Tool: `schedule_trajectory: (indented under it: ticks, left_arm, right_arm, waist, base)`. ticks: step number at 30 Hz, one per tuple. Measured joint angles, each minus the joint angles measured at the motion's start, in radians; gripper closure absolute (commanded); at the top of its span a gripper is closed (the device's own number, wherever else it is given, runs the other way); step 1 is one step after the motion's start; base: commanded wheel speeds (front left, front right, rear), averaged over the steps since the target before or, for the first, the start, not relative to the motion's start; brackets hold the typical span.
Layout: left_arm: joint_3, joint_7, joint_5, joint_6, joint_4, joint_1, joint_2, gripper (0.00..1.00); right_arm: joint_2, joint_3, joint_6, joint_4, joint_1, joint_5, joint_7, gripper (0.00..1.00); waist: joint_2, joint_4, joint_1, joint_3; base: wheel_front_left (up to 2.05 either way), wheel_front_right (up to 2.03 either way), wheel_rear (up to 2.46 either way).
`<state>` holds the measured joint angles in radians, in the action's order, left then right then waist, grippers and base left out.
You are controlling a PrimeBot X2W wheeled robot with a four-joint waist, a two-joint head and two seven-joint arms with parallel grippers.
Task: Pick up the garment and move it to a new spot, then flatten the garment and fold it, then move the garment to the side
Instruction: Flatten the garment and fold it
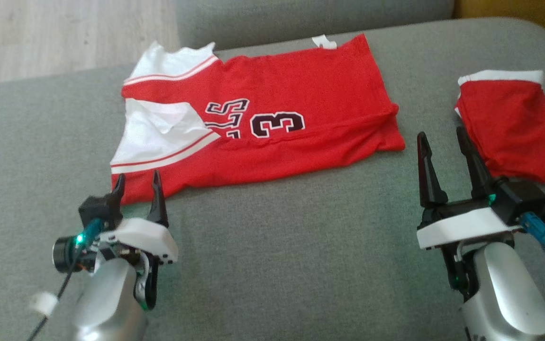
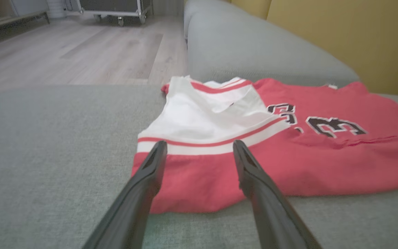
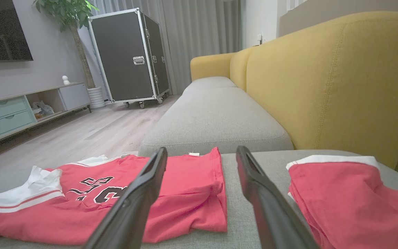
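Folding seems the step in hand: the jersey (image 1: 272, 128) lies flat in the upper middle of the frame on the sofa cushion (image 1: 277, 246). Left claw (image 1: 138, 176), released, hangs at its lower-left corner. Right claw (image 1: 441, 132), released, stands beside its right edge, near red shorts (image 1: 514, 128). The next move likely calls for corner grasps, and bare cushion lies below.

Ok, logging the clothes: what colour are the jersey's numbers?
The numbers are black with white trim, on the red jersey; clearest in the head view.
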<state>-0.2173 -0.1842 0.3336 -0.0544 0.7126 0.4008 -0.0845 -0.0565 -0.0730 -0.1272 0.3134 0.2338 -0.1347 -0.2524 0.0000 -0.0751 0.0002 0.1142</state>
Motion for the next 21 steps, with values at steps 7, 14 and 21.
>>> schedule_trajectory:
  ticks: [7, 14, 21]
  left_arm:
    - [0.018, 0.053, -0.001, -0.053, 0.15, 0.1, -0.013, 0.0]
    - [0.023, 0.066, -0.001, -0.081, 0.248, 0.14, -0.029, 0.0]
    - [-0.008, 0.131, -0.011, -0.041, 0.313, 0.203, -0.031, 0.0]
  right_arm:
    - [0.0, -0.011, 0.0, -0.012, 0.012, -0.013, 0.0, 0.0]
    - [0.0, -0.018, 0.0, -0.017, 0.028, -0.017, 0.0, 0.0]
    - [0.0, -0.022, 0.0, -0.02, 0.031, -0.024, 0.0, 0.0]
  waist:
    - [0.0, -0.023, 0.0, 0.057]
    - [0.0, -0.035, -0.0002, 0.082]
    - [0.0, -0.037, -0.0003, 0.096]
  base:
    - [0.0, 0.0, 0.0]
    - [0.0, 0.0, 0.0]
    - [0.0, 0.0, 0.0]
